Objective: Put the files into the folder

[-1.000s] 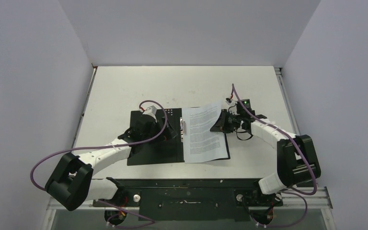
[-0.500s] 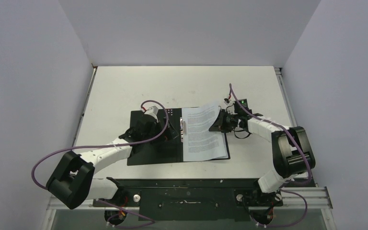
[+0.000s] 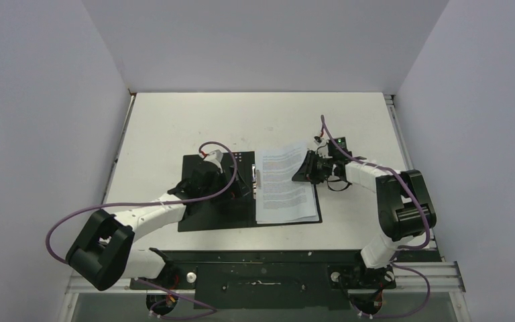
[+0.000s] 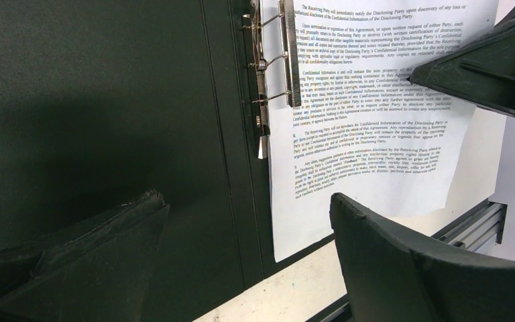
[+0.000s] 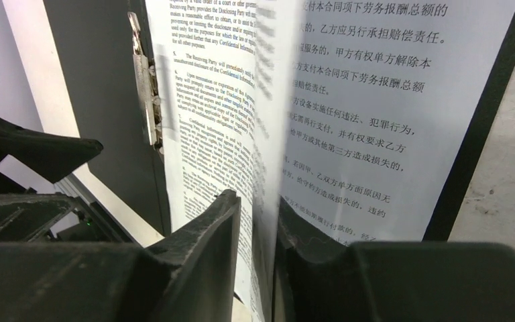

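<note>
The folder (image 3: 204, 213) lies open on the table, black inside up, with its metal spine clip (image 3: 255, 180) in the middle. The files (image 3: 281, 198) lie on its right half. My right gripper (image 3: 306, 172) is slightly open around the right edge of the top sheet (image 5: 208, 121), holding it raised off a lower sheet of Chinese text (image 5: 375, 100). In the right wrist view the sheet runs between the fingers (image 5: 258, 204). My left gripper (image 3: 237, 186) is open and empty, low over the folder's left half beside the clip (image 4: 268, 74). In its own view (image 4: 251, 268) it spans the spine (image 4: 241, 168).
The white table (image 3: 174, 127) extends behind and beside the folder. Grey walls close in the left, back and right. A metal rail (image 3: 392, 111) runs along the table's right edge. The black mounting frame (image 3: 261, 268) sits at the near edge.
My right gripper has lowered the raised sheet edge so it lies flatter over the folder, and the right elbow has swung in. My left gripper has edged slightly toward the spine.
</note>
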Action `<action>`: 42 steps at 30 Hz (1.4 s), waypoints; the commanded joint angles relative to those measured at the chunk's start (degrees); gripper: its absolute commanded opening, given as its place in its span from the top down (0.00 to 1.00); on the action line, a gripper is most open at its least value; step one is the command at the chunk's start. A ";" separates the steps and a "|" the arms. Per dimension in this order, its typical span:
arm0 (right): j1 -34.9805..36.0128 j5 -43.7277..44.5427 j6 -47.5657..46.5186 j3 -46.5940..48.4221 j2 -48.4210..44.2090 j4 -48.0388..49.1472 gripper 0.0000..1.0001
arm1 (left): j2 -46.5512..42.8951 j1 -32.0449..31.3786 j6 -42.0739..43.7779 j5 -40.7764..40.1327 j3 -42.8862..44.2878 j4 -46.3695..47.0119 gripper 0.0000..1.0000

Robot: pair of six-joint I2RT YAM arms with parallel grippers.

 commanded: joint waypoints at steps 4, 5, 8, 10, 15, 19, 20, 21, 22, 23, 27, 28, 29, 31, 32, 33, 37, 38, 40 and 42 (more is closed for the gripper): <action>-0.19 -0.22 -2.38 2.24 -0.10 1.21 0.75 | 0.39 -0.41 1.35 0.51 1.04 1.99 0.09; -0.15 -0.22 -2.55 2.33 -0.12 1.11 0.76 | 0.44 -0.49 1.35 0.48 1.04 1.95 0.09; 0.00 -0.18 -2.80 2.64 0.08 0.76 0.76 | 0.50 -0.65 1.26 0.51 1.12 1.99 0.09; 0.31 0.54 -3.27 3.13 0.29 -0.06 0.72 | 0.58 -0.84 1.18 0.48 1.17 2.00 0.09; 0.78 4.34 -4.44 3.81 -0.72 -2.25 0.52 | 0.54 -1.19 1.15 0.28 1.14 1.90 0.09; 0.83 8.25 -5.58 4.26 -2.15 -4.94 0.46 | 0.35 -1.20 1.21 -0.22 1.09 1.69 0.09; 0.83 9.47 -5.80 4.41 -2.60 -5.68 0.44 | 0.24 -1.20 1.24 -0.29 1.05 1.54 0.09; 0.83 11.00 -5.99 4.50 -3.04 -6.41 0.42 | 0.17 -1.20 1.28 -0.45 0.98 1.43 0.09; 0.84 12.37 -6.19 4.55 -3.57 -6.92 0.41 | 0.03 -1.20 1.34 -0.43 0.91 1.44 0.09; 0.83 13.59 -6.39 4.55 -4.09 -7.45 0.39 | -0.11 -1.20 1.31 -0.57 0.95 1.34 0.09; 0.89 18.92 -7.18 4.68 -6.26 -9.50 0.35 | -0.46 -1.22 1.35 -0.65 0.94 1.10 0.09; 0.90 20.38 -7.39 4.77 -6.78 -10.06 0.34 | -0.57 -1.27 1.35 -0.72 0.94 1.00 0.09; 0.91 21.94 -7.48 4.85 -7.43 -10.67 0.34 | -0.72 -1.28 1.31 -0.77 0.95 0.86 0.09; 1.07 24.42 -7.62 5.10 -8.71 -11.57 0.32 | -1.13 -1.29 1.35 -1.03 0.95 0.47 0.09; 1.25 25.32 -7.75 5.31 -9.39 -12.02 0.32 | -1.47 -1.29 1.35 -1.24 1.03 0.16 0.09; 1.52 26.33 -7.77 5.60 -10.03 -12.64 0.32 | -1.86 -1.29 1.35 -1.48 1.11 -0.31 0.09; 4.47 30.72 -7.58 7.48 -13.77 -14.87 0.31 | -4.65 -1.29 1.35 -3.01 1.46 -2.73 0.09; 5.52 31.56 -7.26 8.02 -14.55 -15.22 0.31 | -5.65 -1.29 1.31 -3.56 1.55 -3.41 0.09; 7.63 32.72 -6.55 9.04 -15.72 -15.63 0.31 | -7.88 -1.29 1.10 -4.39 1.80 -5.93 0.09; 9.91 33.61 -5.65 10.13 -16.25 -15.88 0.31 | -10.39 -1.29 1.09 -5.41 2.15 -7.83 0.09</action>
